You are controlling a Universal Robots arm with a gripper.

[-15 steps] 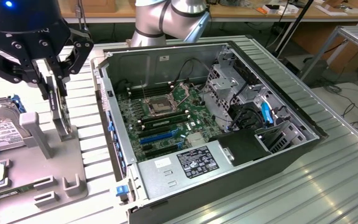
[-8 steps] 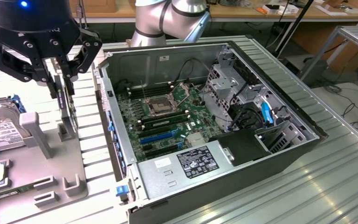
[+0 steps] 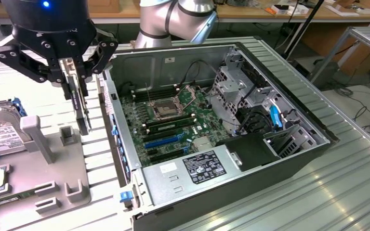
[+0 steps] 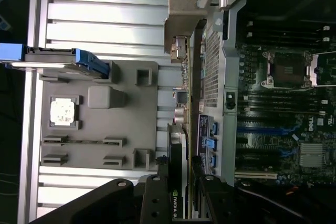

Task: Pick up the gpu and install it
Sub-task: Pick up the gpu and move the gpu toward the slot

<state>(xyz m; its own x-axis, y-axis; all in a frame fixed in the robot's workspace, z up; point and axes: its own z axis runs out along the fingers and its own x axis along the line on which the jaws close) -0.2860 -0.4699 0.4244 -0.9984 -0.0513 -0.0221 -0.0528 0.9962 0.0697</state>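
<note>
**Card in hand, not yet in the computer**
We see the gripper [image 3: 77, 82] clamped on the graphics card [image 3: 82, 115], hanging edge-on at upper left above the gray tray [image 3: 50, 192]. The case wall [image 3: 111, 120] stands between it and the empty blue slots [image 3: 162, 141], with open room above them.

Exterior angled high, wrist straight down, sharing case [image 3: 281, 166].
</note>
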